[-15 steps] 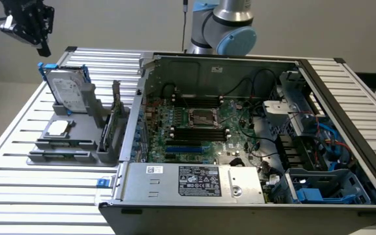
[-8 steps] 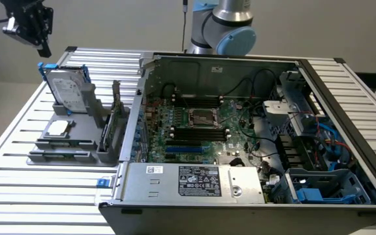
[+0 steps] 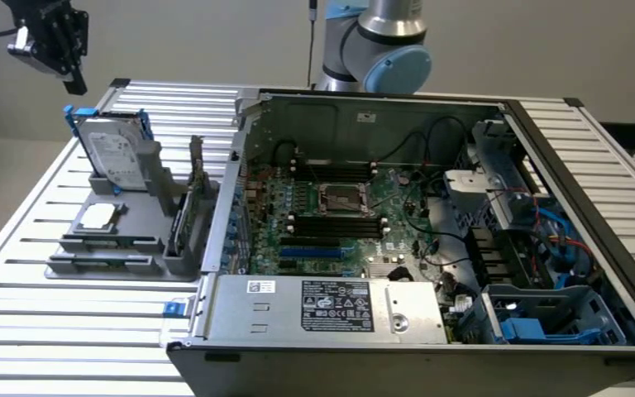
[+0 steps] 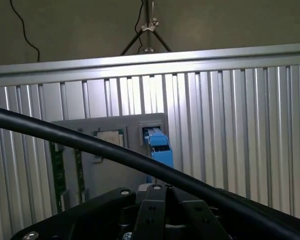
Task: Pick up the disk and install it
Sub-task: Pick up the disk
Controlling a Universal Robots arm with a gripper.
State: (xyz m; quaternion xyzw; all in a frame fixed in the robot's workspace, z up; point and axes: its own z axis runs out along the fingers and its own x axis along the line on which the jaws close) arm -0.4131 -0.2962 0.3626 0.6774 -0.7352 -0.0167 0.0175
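My gripper (image 3: 72, 78), closed and empty at the upper left of the frame, should open (wide enough, I think) and descend straight onto the standing disk (image 3: 116, 157).

**No legible text**

No word, brand or number can be read. The disk (image 3: 113, 155) carries a white printed label on its face, the print too fine to make out. The silver power-supply box (image 3: 329, 313) bears a small white sticker (image 3: 262, 286) and a larger black-and-white label (image 3: 337, 303) with rows of tiny marks and symbols, none legible.
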